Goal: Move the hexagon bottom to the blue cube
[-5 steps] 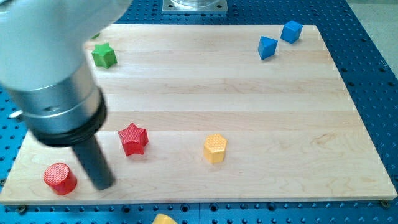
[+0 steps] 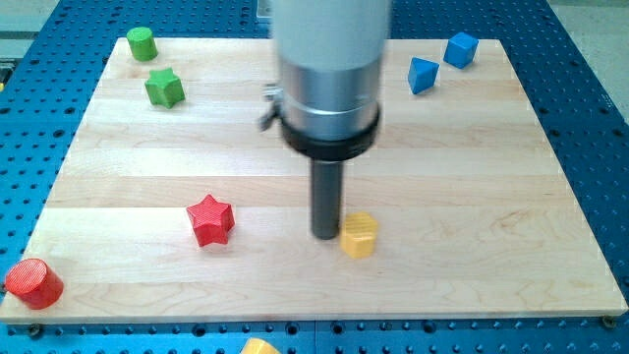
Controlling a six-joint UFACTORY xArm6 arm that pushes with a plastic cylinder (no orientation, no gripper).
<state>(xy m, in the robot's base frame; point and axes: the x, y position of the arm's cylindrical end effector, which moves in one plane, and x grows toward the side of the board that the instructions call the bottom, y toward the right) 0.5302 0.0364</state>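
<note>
1. My tip (image 2: 325,236) has no jaws and touches the left side of the yellow hexagon (image 2: 359,234), low on the board.
2. The blue cube (image 2: 460,49) sits top right; push from lower-left, steering up-right.

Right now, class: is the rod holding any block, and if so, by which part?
Nothing is held. My tip only stands against the yellow hexagon, on its left side in the view.

1. Bright, even overhead light; wooden board (image 2: 472,187) evenly lit, no glare.
2. Arm housing (image 2: 329,59) at 12 o'clock soft, slightly blurred.
3. Block shadows faint, short.
</note>
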